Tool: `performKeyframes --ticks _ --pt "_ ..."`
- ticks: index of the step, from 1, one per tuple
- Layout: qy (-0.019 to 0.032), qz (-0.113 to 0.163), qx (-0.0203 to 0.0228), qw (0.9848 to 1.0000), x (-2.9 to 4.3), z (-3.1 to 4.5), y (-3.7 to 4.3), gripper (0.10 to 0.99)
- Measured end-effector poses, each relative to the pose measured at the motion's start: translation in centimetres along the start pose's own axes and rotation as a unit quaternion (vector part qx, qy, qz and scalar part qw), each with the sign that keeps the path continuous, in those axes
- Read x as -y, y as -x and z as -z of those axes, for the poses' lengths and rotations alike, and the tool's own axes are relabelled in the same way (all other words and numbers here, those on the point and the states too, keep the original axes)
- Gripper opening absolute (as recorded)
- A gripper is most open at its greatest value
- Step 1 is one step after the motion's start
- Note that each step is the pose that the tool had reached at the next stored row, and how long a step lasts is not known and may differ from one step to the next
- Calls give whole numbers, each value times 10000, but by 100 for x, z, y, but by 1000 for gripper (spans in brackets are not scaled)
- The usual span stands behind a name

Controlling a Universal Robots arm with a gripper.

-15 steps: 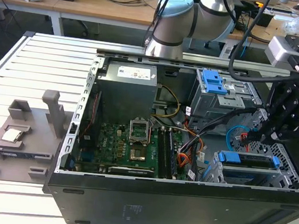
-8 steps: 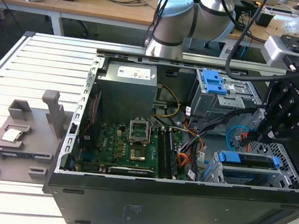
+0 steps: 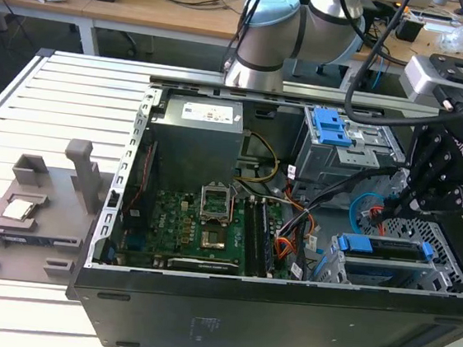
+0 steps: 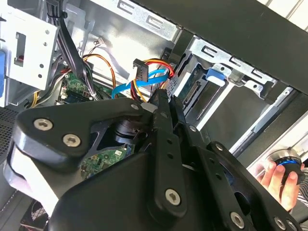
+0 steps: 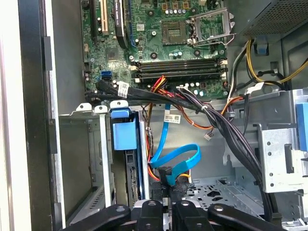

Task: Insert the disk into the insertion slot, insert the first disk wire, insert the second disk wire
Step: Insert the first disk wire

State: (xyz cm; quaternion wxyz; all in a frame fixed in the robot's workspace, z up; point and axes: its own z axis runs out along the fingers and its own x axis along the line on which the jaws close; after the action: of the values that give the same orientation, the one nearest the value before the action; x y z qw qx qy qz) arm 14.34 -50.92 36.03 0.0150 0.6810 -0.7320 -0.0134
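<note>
While the gripper [image 5: 168,192] hung low inside the open computer case [image 3: 225,314], its jaws stood narrow, pinched on the small dark plug of the second disk wire [image 5: 179,161]. The wire's light-blue loop curled just beyond the fingertips. Just beside it, the disk [image 5: 121,134] stood on edge in its blue frame inside the insertion slot [image 3: 334,265], at the near corner of the case on the exterior view's right. Beside the loop, the first disk wire [image 5: 207,136] ended in a black plug right by the fingertips.

The case lay on a white slatted table [image 3: 49,96], with a grey fixture [image 3: 37,211] on the exterior view's left and wooden desks [image 3: 150,3] far behind.

In the second wrist view the gripper's own body covered the grip on the plug. The disk showed edge-on, so its face was hidden. A hand [image 4: 276,182], cut off at the picture's border, held a round blue-ringed knob [image 4: 283,160].
</note>
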Motion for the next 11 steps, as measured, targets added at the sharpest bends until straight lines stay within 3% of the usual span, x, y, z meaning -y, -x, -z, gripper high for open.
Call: performKeyframes --ticks 6,11 --pt "0 0 1 10000 8 -1 -10 169" --pt "11 0 -1 10000 159 5 1 169"
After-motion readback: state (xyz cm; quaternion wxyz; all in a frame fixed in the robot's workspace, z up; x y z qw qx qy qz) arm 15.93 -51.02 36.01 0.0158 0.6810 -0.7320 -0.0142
